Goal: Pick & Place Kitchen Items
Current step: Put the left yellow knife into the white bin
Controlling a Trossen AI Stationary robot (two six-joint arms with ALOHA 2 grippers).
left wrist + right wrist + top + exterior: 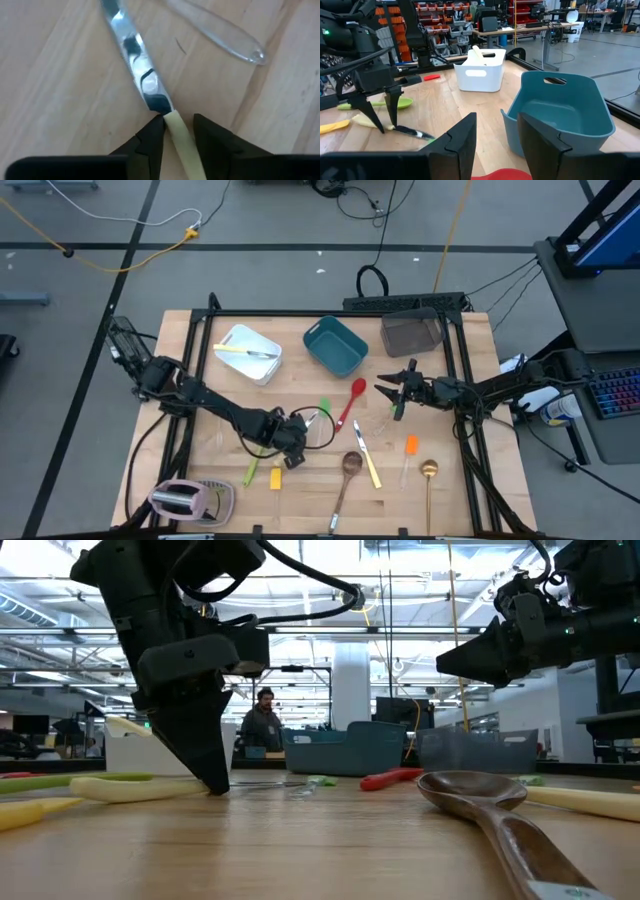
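Wooden table (480, 490), centre-left: L gripper (176, 131) tips down, fingers apart astride cream-handled knife (145, 85), lying flat, not clamped. R gripper (496, 131) hovers apart, empty, nr teal tub (560, 110).

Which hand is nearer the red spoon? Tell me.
Right. The right hand hovers just beside the red spoon, toward its bowl end. The left hand is farther off, down at a cream-handled knife on the table.

A large industrial robotics lab: open hall with ceiling strip lights (300, 580), parts-bin shelving (437, 15), workbenches (530, 30) and a person (262, 720) beyond the table.
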